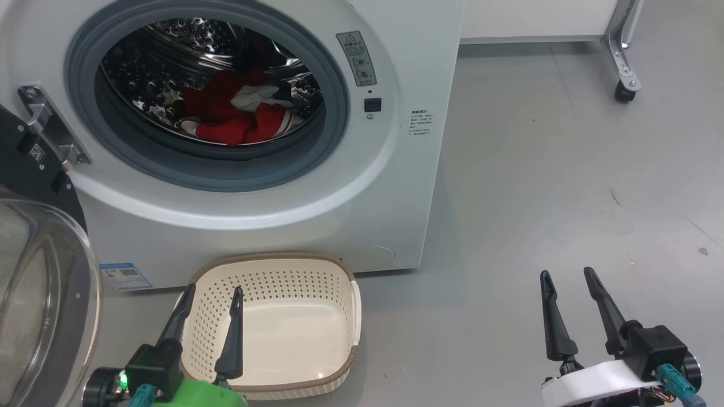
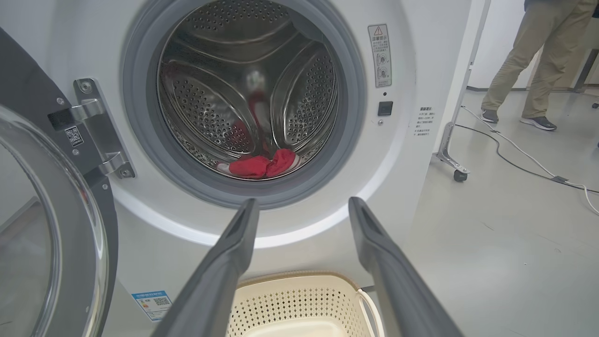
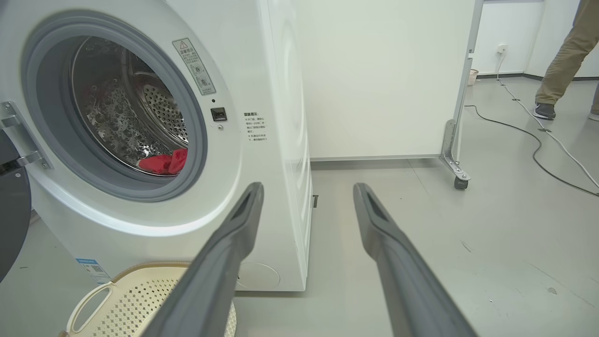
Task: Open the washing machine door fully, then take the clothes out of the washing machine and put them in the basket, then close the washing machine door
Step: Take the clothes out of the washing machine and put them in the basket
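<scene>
Wide-open and empty, my left claw (image 1: 214,290) hangs over the basket (image 1: 271,261) on the floor (image 1: 509,198) against the washing machine (image 1: 396,198), right claw (image 1: 567,273) likewise open, while the clothes (image 1: 237,113), deep in the drum (image 1: 169,45), could snag on the grey seal (image 1: 335,107) coming out.

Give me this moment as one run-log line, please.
washing machine door: open | clothes: in drum | basket: empty, on floor before washing machine | left claw: open, empty, near basket | right claw: open, empty, over floor
</scene>
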Motion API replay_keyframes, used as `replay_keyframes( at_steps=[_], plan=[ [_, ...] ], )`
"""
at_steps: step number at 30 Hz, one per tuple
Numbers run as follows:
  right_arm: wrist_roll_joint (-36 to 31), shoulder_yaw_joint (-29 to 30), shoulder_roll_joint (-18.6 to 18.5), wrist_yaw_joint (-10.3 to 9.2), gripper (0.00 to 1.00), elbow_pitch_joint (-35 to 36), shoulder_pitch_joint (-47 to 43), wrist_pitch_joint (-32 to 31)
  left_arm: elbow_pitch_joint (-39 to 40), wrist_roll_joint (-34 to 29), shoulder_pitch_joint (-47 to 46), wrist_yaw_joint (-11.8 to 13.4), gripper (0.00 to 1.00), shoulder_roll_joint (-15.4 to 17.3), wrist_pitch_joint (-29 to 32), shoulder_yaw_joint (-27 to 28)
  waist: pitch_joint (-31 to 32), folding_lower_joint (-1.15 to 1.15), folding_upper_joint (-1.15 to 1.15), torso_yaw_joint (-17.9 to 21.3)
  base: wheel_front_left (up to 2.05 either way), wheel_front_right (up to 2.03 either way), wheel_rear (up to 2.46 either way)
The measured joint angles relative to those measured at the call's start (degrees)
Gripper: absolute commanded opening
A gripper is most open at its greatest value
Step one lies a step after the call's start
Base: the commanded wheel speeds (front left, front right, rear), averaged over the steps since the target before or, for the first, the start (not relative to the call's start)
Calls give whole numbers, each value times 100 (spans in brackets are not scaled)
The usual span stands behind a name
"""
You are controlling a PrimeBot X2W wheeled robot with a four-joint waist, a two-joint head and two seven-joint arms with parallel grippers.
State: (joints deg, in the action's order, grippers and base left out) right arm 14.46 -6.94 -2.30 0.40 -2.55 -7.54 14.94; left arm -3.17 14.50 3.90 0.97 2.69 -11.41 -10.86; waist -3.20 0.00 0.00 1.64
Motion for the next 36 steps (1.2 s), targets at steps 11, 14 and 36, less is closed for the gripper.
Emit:
replay_keyframes(
  at_steps=[11,14,36],
  plan=[
    [10,-26,0,-5,100,0,1,0,24,0,0,33,100,0,0,0,-31,0,0,-12,11,-11,0],
    [14,-30,0,-5,100,-1,1,0,24,0,0,34,100,0,0,0,-37,0,0,-17,0,0,0],
    [-22,-83,0,2,100,78,7,0,-4,4,-11,40,100,1,177,-111,-323,0,0,-8,0,0,0]
  ],
)
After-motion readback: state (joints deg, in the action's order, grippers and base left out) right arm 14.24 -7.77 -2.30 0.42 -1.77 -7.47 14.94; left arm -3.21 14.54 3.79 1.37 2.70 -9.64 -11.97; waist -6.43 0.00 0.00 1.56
